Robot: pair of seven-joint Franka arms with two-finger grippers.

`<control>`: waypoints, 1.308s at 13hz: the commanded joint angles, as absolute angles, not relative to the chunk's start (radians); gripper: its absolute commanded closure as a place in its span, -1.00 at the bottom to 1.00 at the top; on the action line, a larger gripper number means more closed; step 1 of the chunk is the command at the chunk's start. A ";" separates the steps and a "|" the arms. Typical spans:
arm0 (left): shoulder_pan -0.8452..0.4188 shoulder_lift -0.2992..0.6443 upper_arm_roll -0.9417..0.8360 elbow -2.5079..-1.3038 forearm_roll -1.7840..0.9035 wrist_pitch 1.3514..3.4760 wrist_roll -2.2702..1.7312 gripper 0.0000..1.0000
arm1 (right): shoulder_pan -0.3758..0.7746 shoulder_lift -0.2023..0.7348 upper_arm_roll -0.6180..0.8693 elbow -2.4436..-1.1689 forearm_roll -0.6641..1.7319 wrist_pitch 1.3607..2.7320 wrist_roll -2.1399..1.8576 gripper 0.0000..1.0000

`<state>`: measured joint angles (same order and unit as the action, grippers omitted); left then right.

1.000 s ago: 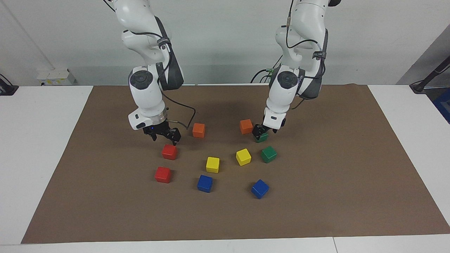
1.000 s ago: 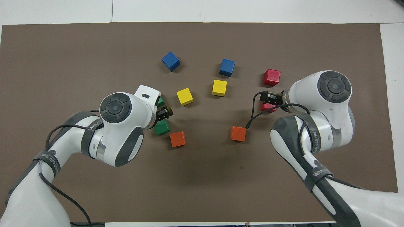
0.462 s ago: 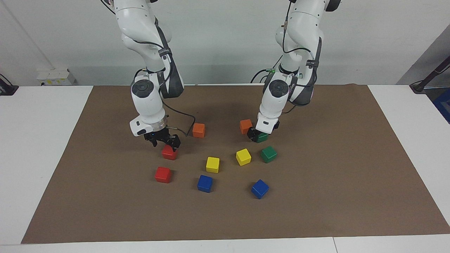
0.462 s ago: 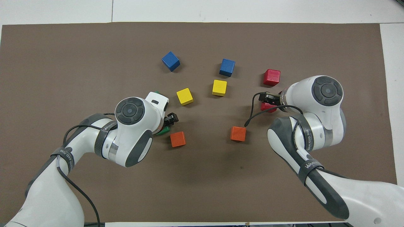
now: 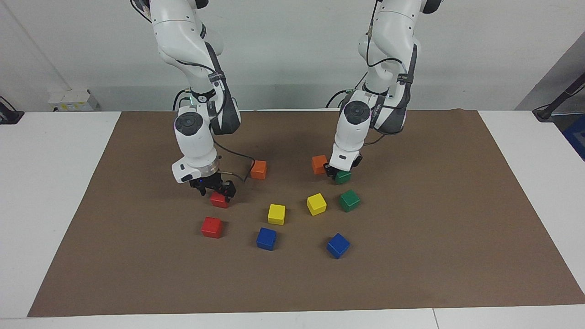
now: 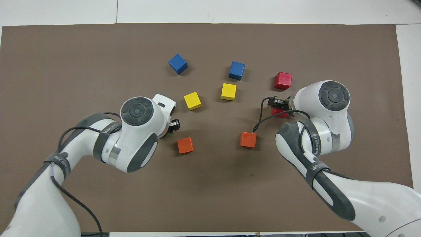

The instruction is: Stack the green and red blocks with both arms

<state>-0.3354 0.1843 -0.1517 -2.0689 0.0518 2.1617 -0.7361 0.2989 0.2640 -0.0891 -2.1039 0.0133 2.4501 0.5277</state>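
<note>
The nearer red block (image 5: 219, 199) sits right under our right gripper (image 5: 214, 189), whose jaws straddle it low on the mat, though they are still open; its partner red block (image 5: 212, 227) lies farther from the robots. Our left gripper (image 5: 337, 172) is down on the nearer green block (image 5: 343, 177), beside an orange cube (image 5: 319, 164), grip unreadable, with the second green block (image 5: 349, 200) farther out. The overhead view hides both green blocks under the left arm; only the facing view shows them.
</note>
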 commanded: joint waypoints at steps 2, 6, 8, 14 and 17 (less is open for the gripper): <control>-0.064 0.078 -0.143 -2.002 0.069 2.011 -0.270 1.00 | 0.301 0.264 -0.083 -2.114 0.028 2.474 0.538 -0.92; 0.043 0.075 -0.146 -2.009 0.069 2.031 -0.098 1.00 | 0.304 0.262 -0.081 -2.121 0.028 2.474 0.531 0.78; 0.058 0.090 -0.144 -2.011 0.067 2.045 -0.087 1.00 | 0.311 0.262 -0.081 -2.120 0.028 2.474 0.529 1.00; 0.153 0.244 -0.146 -2.028 -0.018 2.233 0.021 1.00 | 0.215 0.169 -0.083 -2.109 0.028 2.349 0.291 1.00; 0.153 0.256 -0.144 -2.039 -0.021 2.258 0.032 1.00 | 0.106 0.133 -0.083 -2.109 0.028 2.295 0.085 1.00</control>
